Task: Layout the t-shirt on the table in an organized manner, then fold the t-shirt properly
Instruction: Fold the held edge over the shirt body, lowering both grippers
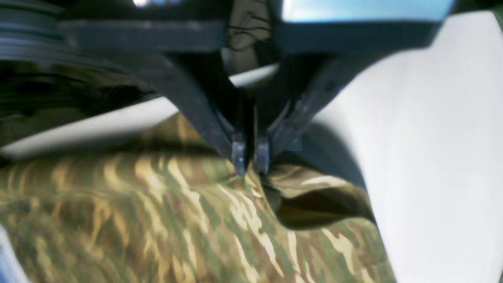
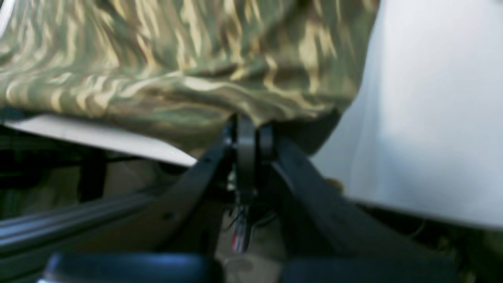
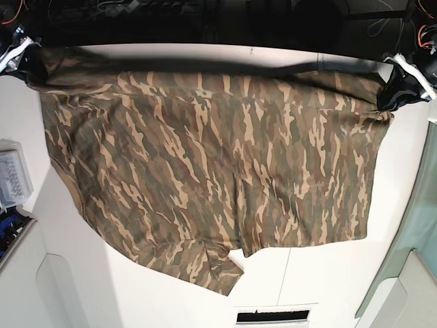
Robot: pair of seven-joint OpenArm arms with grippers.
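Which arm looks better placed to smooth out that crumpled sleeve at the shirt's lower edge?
Probably the right gripper: the crumpled sleeve lies nearer its side. But both it and the left gripper are pinching t-shirt corners, so neither is free.

Spread wide across the table (image 3: 341, 273): the t-shirt (image 3: 218, 157), reaching nearly to the far edge. At its far corners, one per side in the base view: right gripper (image 3: 27, 65) on the left, left gripper (image 3: 399, 92) on the right. One sleeve pointing toward the near edge.
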